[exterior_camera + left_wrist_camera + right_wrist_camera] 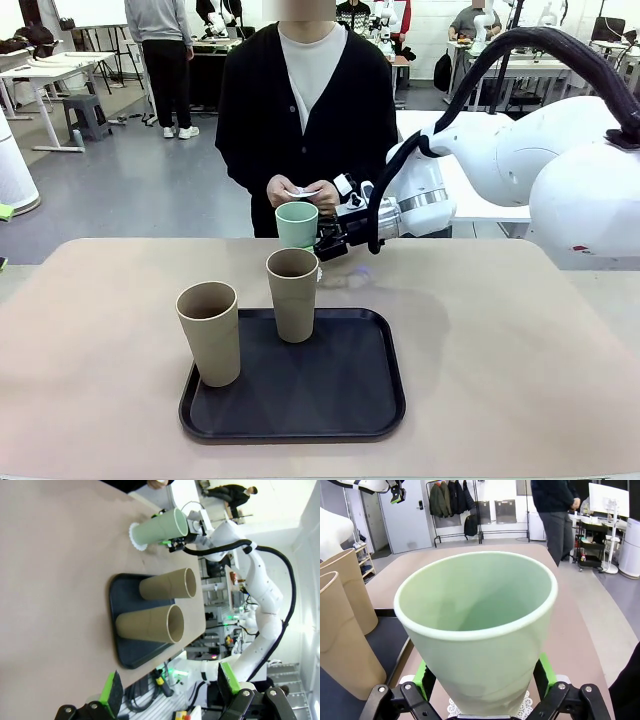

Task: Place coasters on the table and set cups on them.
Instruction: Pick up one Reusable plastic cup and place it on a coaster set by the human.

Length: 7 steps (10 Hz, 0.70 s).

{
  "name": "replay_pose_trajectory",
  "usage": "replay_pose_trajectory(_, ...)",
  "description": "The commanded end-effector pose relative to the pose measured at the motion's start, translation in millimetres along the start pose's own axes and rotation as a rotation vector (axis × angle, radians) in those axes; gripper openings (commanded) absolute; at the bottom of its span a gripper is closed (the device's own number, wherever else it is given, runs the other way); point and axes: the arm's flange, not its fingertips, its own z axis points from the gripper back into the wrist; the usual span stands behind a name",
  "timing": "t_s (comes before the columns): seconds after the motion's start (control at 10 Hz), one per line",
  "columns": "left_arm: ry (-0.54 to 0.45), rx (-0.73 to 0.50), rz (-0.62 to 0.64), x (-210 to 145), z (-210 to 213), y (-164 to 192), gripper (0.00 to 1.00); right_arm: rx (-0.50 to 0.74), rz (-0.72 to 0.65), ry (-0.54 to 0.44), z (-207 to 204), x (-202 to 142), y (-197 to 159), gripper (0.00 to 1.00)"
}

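Done: mint cup (297, 224) on a coaster (134, 535) on the counter (500, 380).
Left: two tan cups (210, 332) wait in the tray (370, 400).
Right claw (322, 243): straddles mint cup, open, not gripping.
Left claw (170, 687): apart, empty.

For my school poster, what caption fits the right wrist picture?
Mint green cup standing on a lacy white coaster, inside the open right gripper.

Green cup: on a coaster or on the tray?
On a coaster: the green cup stands on the scalloped white disc, beyond the tray.
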Motion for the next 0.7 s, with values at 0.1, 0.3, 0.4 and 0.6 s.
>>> replay_pose_trajectory(0.1,-0.001,-0.008,-0.002,-0.8,0.6,0.4,1.0,0.012,-0.023,0.017,1.7,-1.7,-0.2,1.0)
replay_pose_trajectory(0.3,-0.001,-0.008,-0.002,-0.8,0.6,0.4,1.0,0.018,-0.032,0.03,2.9,-1.1,-0.4,1.0)
replay_pose_trajectory(0.4,-0.001,-0.008,-0.002,-0.8,0.6,0.4,1.0,0.019,-0.036,0.043,3.7,-1.8,0.1,1.0)
replay_pose_trajectory(0.6,-0.001,-0.008,-0.002,-0.8,0.6,0.4,1.0,0.011,-0.044,0.08,7.8,-1.1,-0.3,1.0)
